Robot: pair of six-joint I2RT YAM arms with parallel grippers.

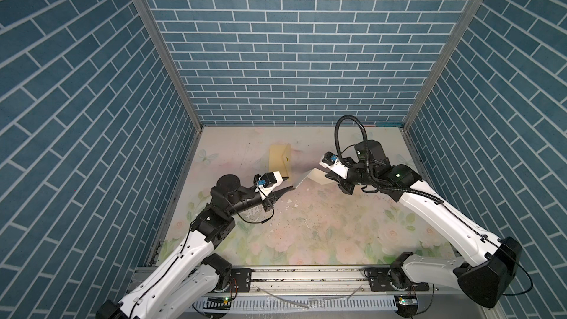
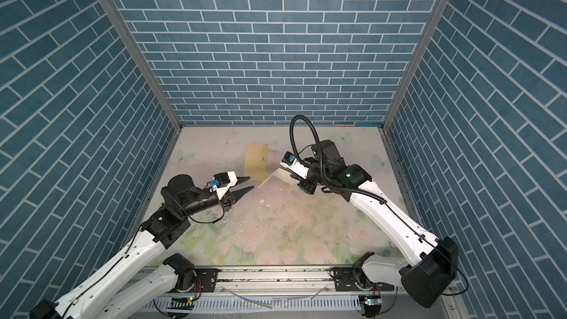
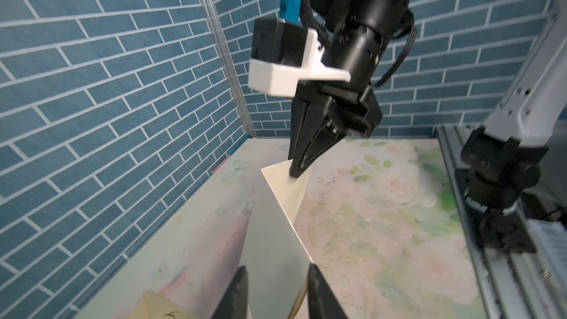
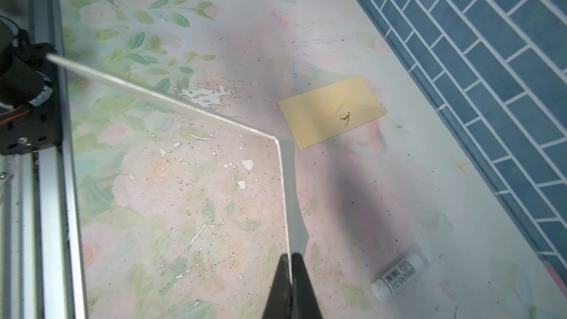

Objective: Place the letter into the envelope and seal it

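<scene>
The letter is a cream sheet bent into a sharp fold and held off the table. My right gripper is shut on one end of it. Its other end reaches my left gripper, which is open, with a finger on each side of the sheet and a clear gap between them. The envelope lies flat on the table beyond the left gripper, flap down, its dark squiggle mark showing.
A small white glue stick lies on the floral table below my right arm. Blue brick walls close in three sides. A metal rail with both arm bases runs along the front edge.
</scene>
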